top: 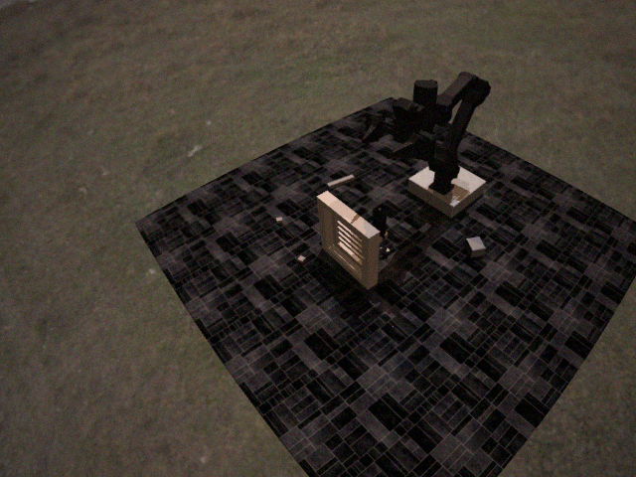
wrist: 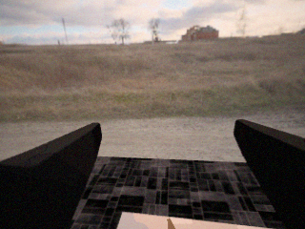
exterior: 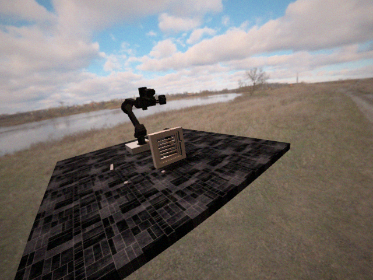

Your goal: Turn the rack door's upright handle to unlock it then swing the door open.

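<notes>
The pale rack frame point(top: 370, 256) point(exterior: 153, 150) stands upright on the dark table. The slatted door point(top: 350, 245) point(exterior: 167, 150) shows through its opening and looks closed or nearly so; its exact angle cannot be told. A dark upright shape point(top: 377, 220) on the robot's side of the frame seems to be the handle, partly hidden, and its turn cannot be read. My gripper point(top: 380, 146) point(exterior: 165, 100) point(wrist: 167, 128) is open and empty, above the table on the robot's side of the frame and apart from it. The frame's top edge point(wrist: 191, 224) shows low in the wrist view.
The arm's base stands in a pale open box point(top: 431, 199) point(exterior: 137, 149). A grey block point(top: 476, 247) lies beyond the frame on the robot's side. A pale strip point(top: 341, 180) point(exterior: 111, 167) and two small pale pieces point(top: 278, 219) point(top: 301, 257) point(exterior: 126, 182) point(exterior: 162, 171) lie on the table.
</notes>
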Controlling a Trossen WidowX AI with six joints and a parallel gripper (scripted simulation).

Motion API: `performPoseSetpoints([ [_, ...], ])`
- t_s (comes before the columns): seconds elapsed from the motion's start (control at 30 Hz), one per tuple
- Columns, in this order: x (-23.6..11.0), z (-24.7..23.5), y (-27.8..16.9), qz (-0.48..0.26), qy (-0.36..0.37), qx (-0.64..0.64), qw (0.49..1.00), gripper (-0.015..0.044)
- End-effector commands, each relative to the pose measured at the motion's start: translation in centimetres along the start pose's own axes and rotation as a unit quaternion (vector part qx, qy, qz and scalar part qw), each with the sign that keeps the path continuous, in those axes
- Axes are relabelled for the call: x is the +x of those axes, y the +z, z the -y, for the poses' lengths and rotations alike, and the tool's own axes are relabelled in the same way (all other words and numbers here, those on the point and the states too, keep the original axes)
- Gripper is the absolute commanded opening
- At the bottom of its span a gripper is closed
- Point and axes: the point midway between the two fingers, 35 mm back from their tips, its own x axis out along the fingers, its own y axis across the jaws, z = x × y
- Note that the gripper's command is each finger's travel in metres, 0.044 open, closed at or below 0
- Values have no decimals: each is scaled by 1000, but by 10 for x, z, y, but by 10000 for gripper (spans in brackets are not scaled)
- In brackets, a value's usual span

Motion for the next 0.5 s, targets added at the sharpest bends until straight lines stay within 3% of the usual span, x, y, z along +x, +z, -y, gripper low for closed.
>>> performPoseSetpoints([
  [0.0,0,0,0,-2,0,0,1000,374],
  [0.13,10,-1,-6,-38,1,3,999,288],
  [0.47,33,-3,-26,-148,1,13,989,288],
])
